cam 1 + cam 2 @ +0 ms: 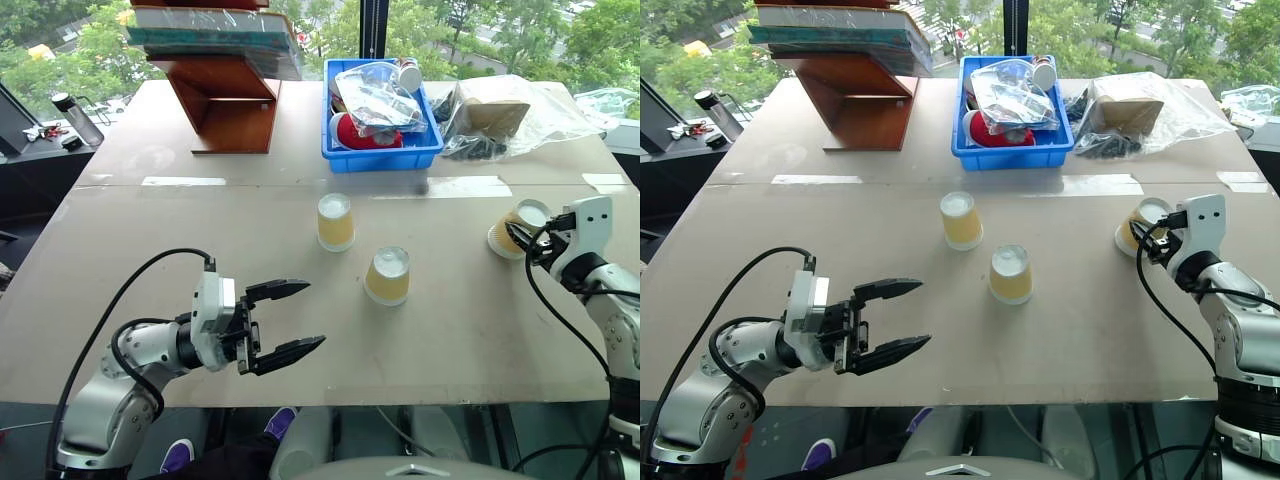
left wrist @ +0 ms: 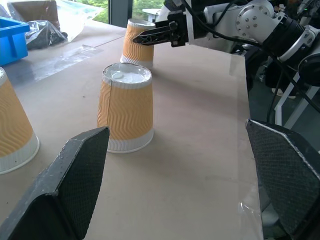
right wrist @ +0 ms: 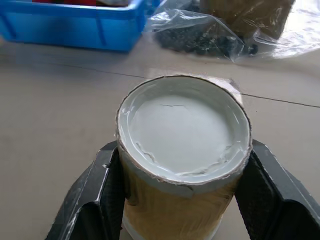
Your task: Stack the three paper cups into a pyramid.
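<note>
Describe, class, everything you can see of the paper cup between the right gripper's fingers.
The cup is small, tapered, yellow-tan ribbed paper. It is upside down, white recessed base up, its base rim slightly frayed. It looks tilted on the tan table, near the right edge and apart from the other two cups. The right gripper is shut on its sides, one black finger on each side.

arms: silver-grey, white wrists | end effector: black fingers | cables: black

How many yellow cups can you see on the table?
3. One cup stands upside down near the blue bin, a second cup just in front of it, and the third cup sits between the right gripper fingers.
</note>
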`<state>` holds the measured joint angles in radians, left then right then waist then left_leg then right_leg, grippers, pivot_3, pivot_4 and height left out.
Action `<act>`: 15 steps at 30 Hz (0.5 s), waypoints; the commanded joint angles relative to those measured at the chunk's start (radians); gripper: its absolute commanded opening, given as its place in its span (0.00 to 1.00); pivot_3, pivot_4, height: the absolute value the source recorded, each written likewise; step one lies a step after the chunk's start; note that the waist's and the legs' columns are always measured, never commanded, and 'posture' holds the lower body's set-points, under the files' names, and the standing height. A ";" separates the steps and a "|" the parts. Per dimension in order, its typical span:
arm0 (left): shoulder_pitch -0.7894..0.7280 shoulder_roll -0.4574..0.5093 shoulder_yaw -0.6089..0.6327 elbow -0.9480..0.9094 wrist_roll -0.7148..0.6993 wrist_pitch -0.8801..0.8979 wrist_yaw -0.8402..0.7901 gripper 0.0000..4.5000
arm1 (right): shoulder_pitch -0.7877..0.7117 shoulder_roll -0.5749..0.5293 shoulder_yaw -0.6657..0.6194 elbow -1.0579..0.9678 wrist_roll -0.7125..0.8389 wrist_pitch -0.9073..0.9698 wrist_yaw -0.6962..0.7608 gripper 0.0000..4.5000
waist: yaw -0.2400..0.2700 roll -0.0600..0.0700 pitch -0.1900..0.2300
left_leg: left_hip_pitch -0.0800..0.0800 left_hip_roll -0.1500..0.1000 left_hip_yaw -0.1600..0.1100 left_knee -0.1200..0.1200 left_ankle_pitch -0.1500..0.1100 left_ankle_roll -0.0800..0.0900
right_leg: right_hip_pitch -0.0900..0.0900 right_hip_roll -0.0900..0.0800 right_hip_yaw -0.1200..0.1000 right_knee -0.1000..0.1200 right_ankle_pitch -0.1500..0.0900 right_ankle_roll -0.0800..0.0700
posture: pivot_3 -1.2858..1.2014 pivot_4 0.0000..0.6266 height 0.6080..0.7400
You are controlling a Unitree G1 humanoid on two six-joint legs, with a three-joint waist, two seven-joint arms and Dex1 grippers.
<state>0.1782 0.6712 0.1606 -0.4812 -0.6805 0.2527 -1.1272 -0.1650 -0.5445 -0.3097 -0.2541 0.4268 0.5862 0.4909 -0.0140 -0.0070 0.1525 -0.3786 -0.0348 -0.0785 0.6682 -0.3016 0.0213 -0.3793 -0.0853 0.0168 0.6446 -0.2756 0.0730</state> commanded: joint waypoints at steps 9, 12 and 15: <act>0.004 0.010 0.025 -0.018 -0.013 -0.014 -0.007 1.00 | 0.080 -0.050 0.118 -0.314 0.149 0.092 0.106 0.49 | 0.003 0.000 0.000 | 0.000 0.000 -0.001 0.000 0.000 0.000 | 0.000 0.000 -0.001 0.000 0.000 0.000 | 0.52 0.24 1.00; 0.015 0.011 0.029 -0.023 -0.013 -0.015 -0.008 1.00 | 0.112 -0.049 0.155 -0.344 0.141 0.092 0.102 0.49 | 0.003 0.000 0.000 | 0.000 0.000 -0.001 0.000 0.000 0.000 | 0.000 0.000 -0.001 0.000 0.000 0.000 | 0.52 0.24 1.00; 0.019 0.014 0.033 -0.021 -0.014 -0.016 -0.012 1.00 | 0.131 -0.054 0.173 -0.355 0.128 0.086 0.101 0.49 | 0.002 0.000 0.000 | 0.000 0.000 -0.001 0.000 0.000 0.000 | 0.000 0.000 -0.001 0.000 0.000 0.000 | 0.52 0.24 1.00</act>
<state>0.1931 0.6751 0.1683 -0.4808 -0.6802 0.2523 -1.1307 -0.0341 -0.5899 -0.1309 -0.5625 0.5564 0.6886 0.5964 -0.0123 -0.0068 0.1526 -0.3786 -0.0347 -0.0794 0.6685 -0.3016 0.0213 -0.3791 -0.0852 0.0162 0.6444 -0.2756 0.0730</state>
